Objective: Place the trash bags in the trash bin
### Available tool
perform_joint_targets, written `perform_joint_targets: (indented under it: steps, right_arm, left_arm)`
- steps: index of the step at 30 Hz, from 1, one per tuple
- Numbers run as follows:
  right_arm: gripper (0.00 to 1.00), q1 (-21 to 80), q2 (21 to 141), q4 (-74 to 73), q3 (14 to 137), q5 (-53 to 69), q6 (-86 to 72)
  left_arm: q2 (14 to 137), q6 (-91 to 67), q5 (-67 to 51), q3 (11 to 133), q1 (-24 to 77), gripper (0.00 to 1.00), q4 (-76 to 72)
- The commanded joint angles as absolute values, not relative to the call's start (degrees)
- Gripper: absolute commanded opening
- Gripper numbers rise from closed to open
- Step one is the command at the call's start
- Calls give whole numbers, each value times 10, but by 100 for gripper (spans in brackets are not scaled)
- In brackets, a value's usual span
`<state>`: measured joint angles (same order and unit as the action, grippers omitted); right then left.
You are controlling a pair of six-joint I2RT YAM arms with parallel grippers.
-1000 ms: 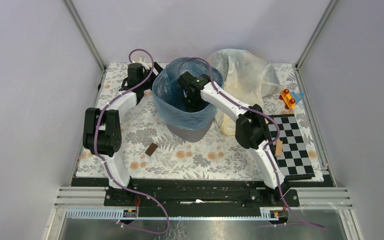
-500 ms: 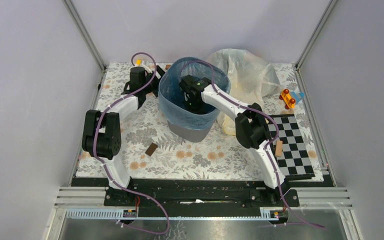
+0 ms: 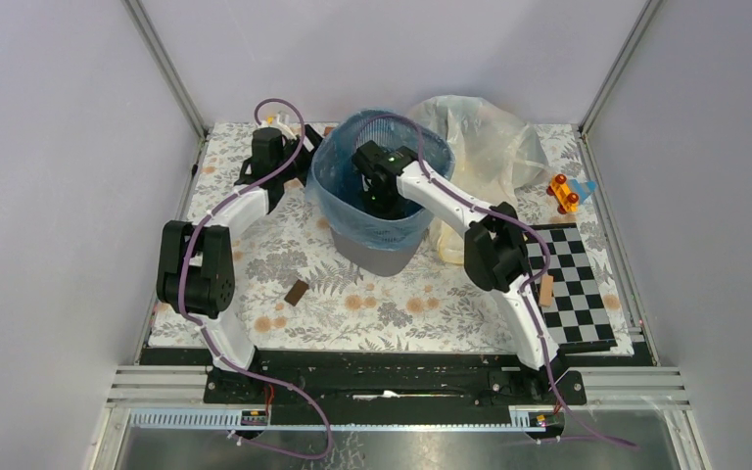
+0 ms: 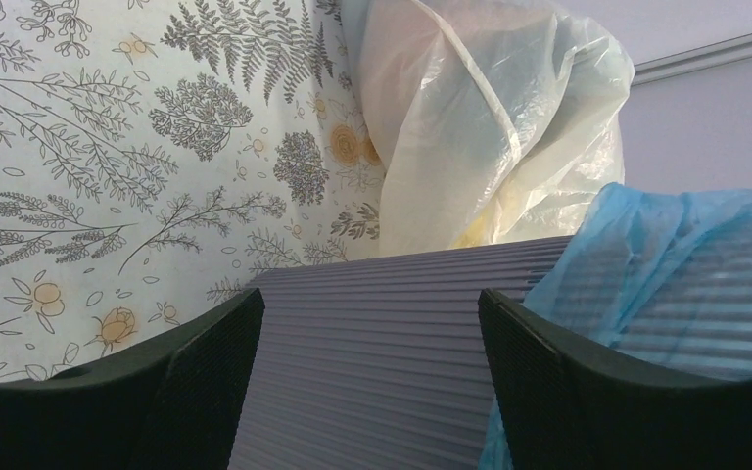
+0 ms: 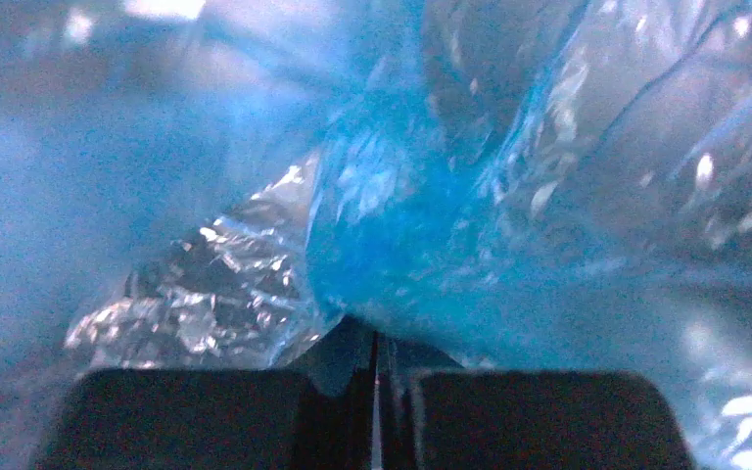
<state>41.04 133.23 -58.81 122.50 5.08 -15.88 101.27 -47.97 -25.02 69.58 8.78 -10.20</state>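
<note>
Centrally, toward the far side of the floral-patterned tablecloth, stood the dark grey mesh trash bin, upright, with a thin blue plastic bag draped into its mouth and folded down over the rim, so that only the lower wall and base showed bare. The right gripper reached down inside the bin from the right; in its wrist view the two fingers were pressed together with no gap, and crumpled blue film bunched right at their tips, though whether any film was pinched between them could not be told. The left gripper sat just beside the bin's far left side, its jaws spread wide and holding nothing; its wrist view showed the ribbed grey wall of the bin between the two fingers, with the blue film hanging over that wall on the right. A pale yellowish translucent plastic bag lay puffed up on the cloth just beside the bin, on its right and far side. Further right were a small orange toy and a black-and-white checkerboard, and a small brown block lay on the cloth nearer the arm bases, left of the bin.
</note>
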Motion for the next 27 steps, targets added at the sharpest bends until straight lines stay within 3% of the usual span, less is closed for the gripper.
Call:
perform_joint_targets:
  steps: [1,14,22,25,27]
  right_arm:
    - [1,402,1278,-597,1275,30,-169]
    - [7,405,1252,-610,1320,13,-173]
    - [10,404,1191,-600,1380,-30,-152]
    - [19,404,1147,-571,1368,-58,-133]
    - [32,404,1112,-542,1350,-84,-120]
  left_arm:
    - [986,-463,-254,707,95,83,-112]
    - [991,-444,-238,692,94,83,-107]
    - [948,-428,-205,678,80,89,-90]
    - [919,-425,-194,676,69,92,-82]
    - [897,-427,-190,669,58,94,-82]
